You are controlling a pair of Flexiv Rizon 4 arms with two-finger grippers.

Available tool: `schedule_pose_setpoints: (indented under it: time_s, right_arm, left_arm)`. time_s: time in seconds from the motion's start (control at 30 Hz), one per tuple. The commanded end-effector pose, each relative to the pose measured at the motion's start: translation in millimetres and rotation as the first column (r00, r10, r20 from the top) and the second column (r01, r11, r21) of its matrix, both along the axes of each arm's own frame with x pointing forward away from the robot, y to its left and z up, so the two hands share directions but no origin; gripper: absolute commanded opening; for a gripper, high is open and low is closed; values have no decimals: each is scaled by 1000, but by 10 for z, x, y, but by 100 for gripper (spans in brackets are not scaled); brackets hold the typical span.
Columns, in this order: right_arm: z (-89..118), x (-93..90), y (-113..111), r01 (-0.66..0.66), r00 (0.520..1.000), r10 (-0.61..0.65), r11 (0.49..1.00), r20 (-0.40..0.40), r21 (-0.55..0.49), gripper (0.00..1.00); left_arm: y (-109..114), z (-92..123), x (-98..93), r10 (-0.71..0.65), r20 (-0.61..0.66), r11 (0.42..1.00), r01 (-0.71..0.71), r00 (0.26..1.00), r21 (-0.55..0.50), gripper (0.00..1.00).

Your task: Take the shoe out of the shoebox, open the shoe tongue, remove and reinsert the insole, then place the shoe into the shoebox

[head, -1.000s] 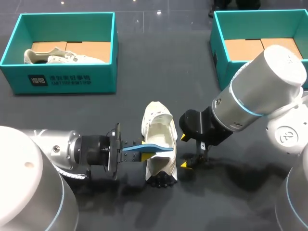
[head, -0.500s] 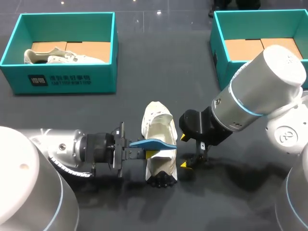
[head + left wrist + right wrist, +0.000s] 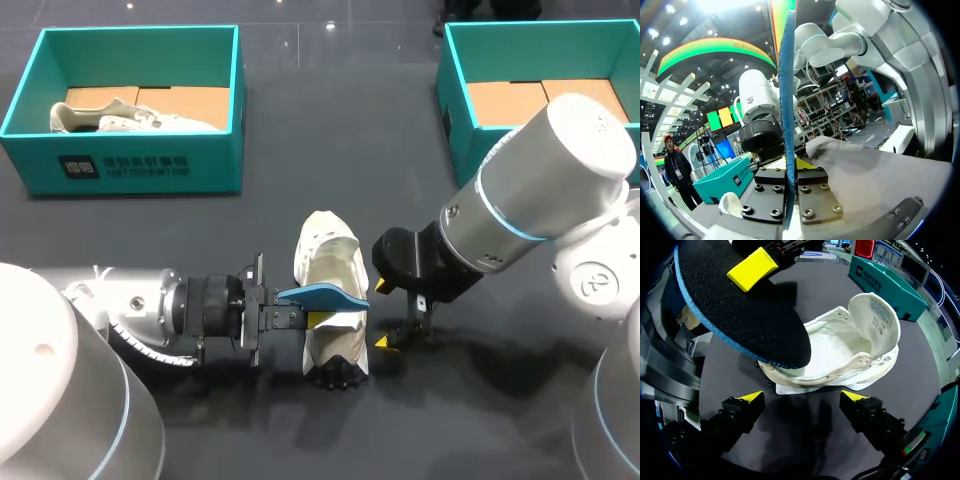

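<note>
On the dark table (image 3: 300, 150) the white low shoe (image 3: 330, 270) was set, tongue folded open. The black, blue-edged flat insole (image 3: 322, 296) was held clamped in the left hand (image 3: 305, 308) just over the opening. It would best be tipped toe-first and slid in. The right hand (image 3: 383, 314) was spread apart beside the shoe, ready for bracing.

- Shoe (image 3: 338, 268): white, lying on the surface, tongue folded back, opening wide.
- Insole (image 3: 322, 294): dark, blue-edged, out of the shoe, just above its opening.
- Left shoebox (image 3: 140, 165), right shoebox (image 3: 455, 115): teal, lidless, at the far corners.
</note>
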State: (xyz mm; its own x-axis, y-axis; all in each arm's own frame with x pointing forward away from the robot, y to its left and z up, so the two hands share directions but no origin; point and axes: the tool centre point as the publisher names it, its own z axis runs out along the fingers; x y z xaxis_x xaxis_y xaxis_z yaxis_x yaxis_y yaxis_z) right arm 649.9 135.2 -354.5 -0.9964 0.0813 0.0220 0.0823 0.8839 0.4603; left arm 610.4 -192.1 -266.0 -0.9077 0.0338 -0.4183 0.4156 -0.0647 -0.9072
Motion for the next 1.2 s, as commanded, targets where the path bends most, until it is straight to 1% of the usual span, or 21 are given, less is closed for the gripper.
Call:
schedule_pose_setpoints:
  time_s: [0.03,0.37,0.57,0.87,1.2]
  right_arm:
    - [-8,-13,-4,1,1000,-1,1000,2,2,100]
    - [-8,-13,-4,1,1000,-1,1000,2,2,100]
    - [-8,-13,-4,1,1000,-1,1000,2,2,100]
    - [-8,-13,-4,1,1000,-1,1000,2,2,100]
    - [-8,-13,-4,1,1000,-1,1000,2,2,100]
  left_arm:
    - [-21,-14,16,1,-5,1000,-1,1000,1,0]
    - [5,-27,44,13,-14,1000,-13,1000,13,0]
    - [9,-62,70,20,-21,1000,-19,1000,20,0]
    - [-41,-125,73,14,-21,1000,-13,1000,23,0]
    - [-35,-202,137,30,-11,999,-30,999,27,0]
